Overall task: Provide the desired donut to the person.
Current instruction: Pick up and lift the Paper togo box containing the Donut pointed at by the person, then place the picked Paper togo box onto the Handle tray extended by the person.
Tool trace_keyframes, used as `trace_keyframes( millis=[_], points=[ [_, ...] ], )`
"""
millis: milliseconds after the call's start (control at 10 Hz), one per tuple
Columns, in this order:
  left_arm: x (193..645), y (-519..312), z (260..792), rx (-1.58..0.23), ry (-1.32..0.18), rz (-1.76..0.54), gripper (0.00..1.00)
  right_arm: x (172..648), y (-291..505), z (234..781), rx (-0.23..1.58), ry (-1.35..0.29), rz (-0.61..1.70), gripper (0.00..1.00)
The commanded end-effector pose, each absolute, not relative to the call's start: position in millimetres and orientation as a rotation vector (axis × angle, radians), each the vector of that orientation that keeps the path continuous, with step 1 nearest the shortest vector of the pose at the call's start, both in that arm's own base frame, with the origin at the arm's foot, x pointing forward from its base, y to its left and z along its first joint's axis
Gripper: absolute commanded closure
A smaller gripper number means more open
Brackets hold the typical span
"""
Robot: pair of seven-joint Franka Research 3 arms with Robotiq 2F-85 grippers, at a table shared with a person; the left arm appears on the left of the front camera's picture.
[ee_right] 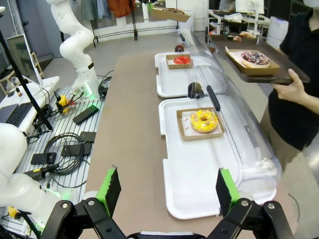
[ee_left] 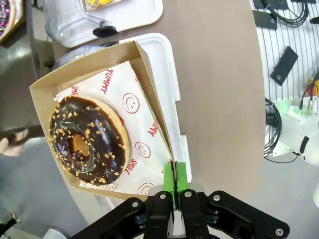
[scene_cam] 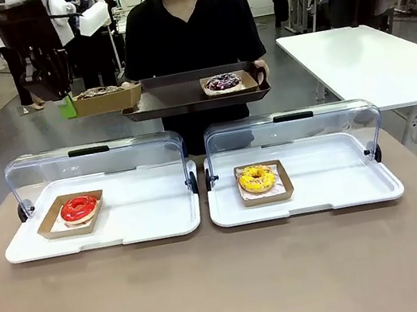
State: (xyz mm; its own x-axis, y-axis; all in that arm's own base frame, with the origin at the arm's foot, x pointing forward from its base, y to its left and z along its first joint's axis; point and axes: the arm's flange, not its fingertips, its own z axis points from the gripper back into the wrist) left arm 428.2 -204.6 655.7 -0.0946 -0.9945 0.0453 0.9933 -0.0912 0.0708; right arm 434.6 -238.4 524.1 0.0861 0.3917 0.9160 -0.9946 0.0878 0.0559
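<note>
You are looking at the chocolate donut (ee_left: 88, 140), speckled with nut bits, sitting on printed paper in a cardboard tray (ee_left: 141, 74) that is hanging in the air above the bench (scene_cam: 231, 281). In the front view that tray is floating at about ten o'clock, its far end touching or just over the left edge of the dark serving tray (scene_cam: 182, 100). The left gripper (ee_left: 174, 181) is pinching the cardboard tray's wall, its fingers (ee_left: 181, 175) pressed together on the thin card at the six o'clock edge of the wrist view.

The person (scene_cam: 188, 30) is standing at twelve o'clock, holding the serving tray with both hands; a purple-glazed donut (scene_cam: 222, 82) in its own cardboard tray is resting on the right half of it.

Nearer you, two white display trays with raised clear lids are lying side by side on the bench. The left display tray (scene_cam: 148, 223) is carrying a red donut (scene_cam: 79, 208), the right display tray (scene_cam: 342, 181) a yellow donut (scene_cam: 257, 179).

The right gripper (ee_right: 167, 191) is hovering high over the bench end, its fingers (ee_right: 112, 186) spread wide apart and gripping nothing.
</note>
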Motion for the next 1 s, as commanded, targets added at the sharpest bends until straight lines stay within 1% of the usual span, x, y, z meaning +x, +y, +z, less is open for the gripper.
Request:
trace_keyframes(
  millis=[0,900],
  points=[
    [428.2,-206.0,653.0,0.020,-0.084,-1.656,1.00,434.6,-238.2,524.1,0.890,-0.892,1.268,0.00],
    [428.2,-206.0,653.0,0.020,-0.084,-1.656,1.00,434.6,-238.2,524.1,0.890,-0.892,1.268,0.00]
  ],
)
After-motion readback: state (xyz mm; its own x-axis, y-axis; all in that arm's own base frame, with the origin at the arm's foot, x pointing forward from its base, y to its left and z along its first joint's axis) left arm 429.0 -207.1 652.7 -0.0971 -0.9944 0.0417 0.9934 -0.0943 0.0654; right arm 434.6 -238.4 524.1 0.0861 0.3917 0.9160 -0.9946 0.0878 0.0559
